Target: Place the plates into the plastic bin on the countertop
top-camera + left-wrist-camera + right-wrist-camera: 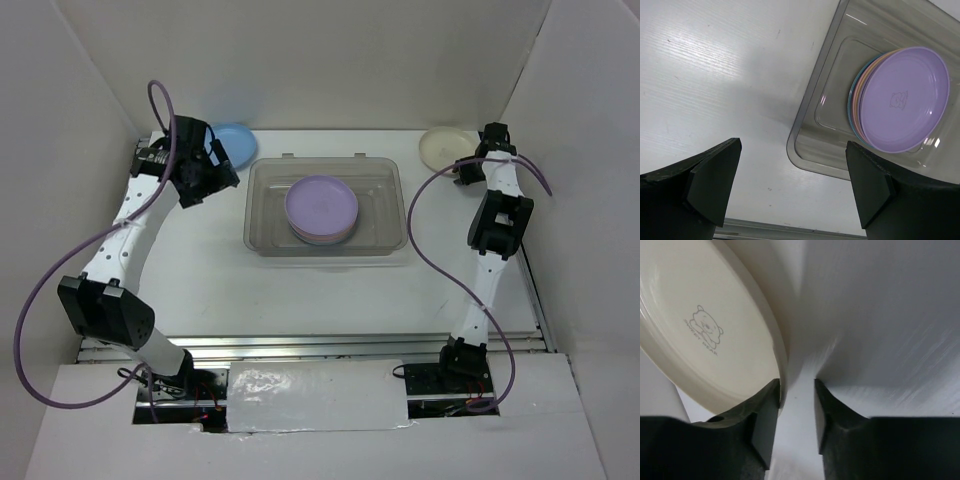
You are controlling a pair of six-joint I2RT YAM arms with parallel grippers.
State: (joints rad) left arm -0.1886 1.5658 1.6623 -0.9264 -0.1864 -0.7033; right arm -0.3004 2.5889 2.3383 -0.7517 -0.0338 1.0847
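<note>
The plastic bin [385, 175] sits mid-countertop [200, 280] and holds a stack of plates with a lavender plate [321, 203] on top. The same lavender plate [902, 97] and bin [815, 160] show in the left wrist view. A blue plate [237, 139] lies at the back left, partly hidden by my left gripper [205, 165], which is wide open [792, 150] above bare countertop beside the bin. A cream plate [440, 146] lies at the back right. My right gripper [796, 390] stands at the cream plate [700, 330], its jaws narrowed, with the rim against the left finger [765, 410] and a gap still showing.
White walls close in the countertop on the left, back and right. A metal rail [320, 345] runs along the front edge. Purple cables loop off both arms. The cream plate lies close to the back right corner.
</note>
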